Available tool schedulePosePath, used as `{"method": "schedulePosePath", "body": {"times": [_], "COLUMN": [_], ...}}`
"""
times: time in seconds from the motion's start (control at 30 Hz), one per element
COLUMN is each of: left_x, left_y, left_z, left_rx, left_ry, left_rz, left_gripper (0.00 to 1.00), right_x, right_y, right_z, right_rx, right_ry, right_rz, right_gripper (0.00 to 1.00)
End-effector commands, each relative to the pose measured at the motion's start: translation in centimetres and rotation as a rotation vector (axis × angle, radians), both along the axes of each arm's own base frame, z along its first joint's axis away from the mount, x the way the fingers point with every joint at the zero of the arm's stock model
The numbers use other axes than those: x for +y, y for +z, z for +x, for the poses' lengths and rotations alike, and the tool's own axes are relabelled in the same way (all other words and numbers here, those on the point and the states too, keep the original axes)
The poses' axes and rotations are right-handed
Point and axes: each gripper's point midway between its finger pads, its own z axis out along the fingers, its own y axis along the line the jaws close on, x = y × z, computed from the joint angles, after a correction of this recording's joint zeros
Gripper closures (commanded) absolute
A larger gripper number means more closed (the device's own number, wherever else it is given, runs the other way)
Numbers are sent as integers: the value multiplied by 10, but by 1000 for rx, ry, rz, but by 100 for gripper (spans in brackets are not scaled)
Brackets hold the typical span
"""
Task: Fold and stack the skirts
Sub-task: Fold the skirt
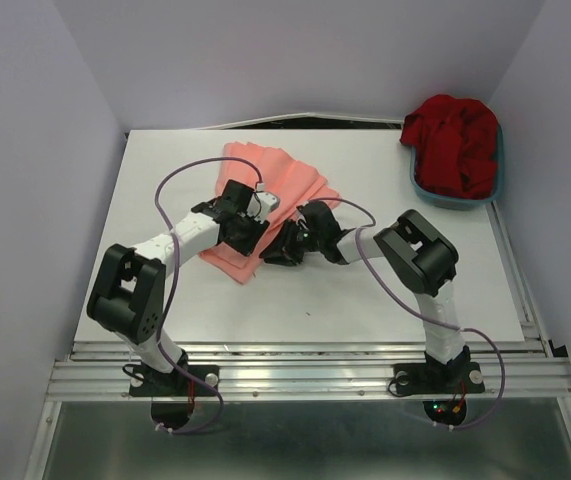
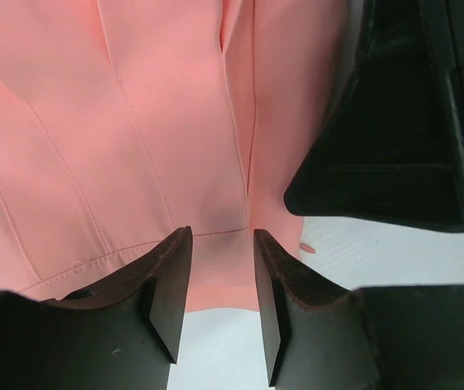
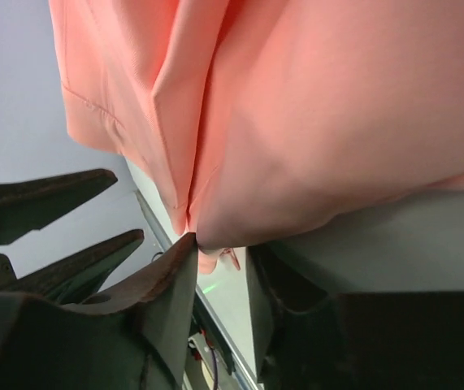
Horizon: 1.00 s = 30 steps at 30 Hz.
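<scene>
- Left pincer (image 2: 221, 252) sits low over the tabletop (image 1: 365, 300) with its jaws spread, straddling the stitched edge of the pink skirt (image 2: 150, 122). Nothing is pinched.
- Pink skirt lies flat ahead of that pincer, its stitched edge facing the jaws and its pleats running straight away from them. Seen from above, its long axis slants from near-left to far-right.
- By my judgement the cloth is light, soft and limp, perhaps a little slippery. It will likely sag and slide, so the best hold is at the stitched edge or a corner, taking every layer.
- Right pincer (image 3: 221, 248), just beside the left one on its right, has its jaws apart around a folded corner of the pink skirt. The corner brushes one jaw but is not clamped.
- Red skirt (image 1: 455, 140) sits bunched in the basin (image 1: 445, 197), well beyond the right pincer and to its right.
</scene>
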Motion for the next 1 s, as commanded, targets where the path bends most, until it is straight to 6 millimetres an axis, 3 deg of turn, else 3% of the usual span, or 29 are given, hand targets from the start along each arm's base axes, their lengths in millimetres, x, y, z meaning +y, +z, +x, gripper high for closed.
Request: {"method": "schedulePosePath", "body": {"times": [0.0, 0.27, 0.4, 0.53, 0.6, 0.67, 0.87, 0.97], "left_x": [-9, -4, 0, -3, -6, -7, -12, -14], "left_y": [-2, -30, -32, -21, -9, -1, 21, 20], "left_z": [-3, 1, 5, 4, 4, 0, -21, -36], "left_rx": [17, 47, 32, 18, -7, -11, -6, 26], "left_ry": [-24, 21, 42, 39, 25, 8, -45, -78], "left_rz": [-19, 33, 52, 29, 5, -8, -42, -35], "left_gripper": [53, 54, 63, 82, 87, 98, 100, 100], "right_x": [-13, -17, -20, -21, -22, -23, -22, -21], "right_y": [-36, -50, -54, -56, -58, -60, -61, -61], "right_z": [2, 6, 6, 7, 8, 9, 10, 11], "right_rx": [31, 43, 41, 34, 31, 29, 31, 31], "right_ry": [-80, -99, -104, -97, -94, -97, -99, -100], "right_rz": [-93, -149, -174, -192, -202, -215, -220, -218], "right_gripper": [67, 84, 91, 99, 99, 99, 99, 99]}}
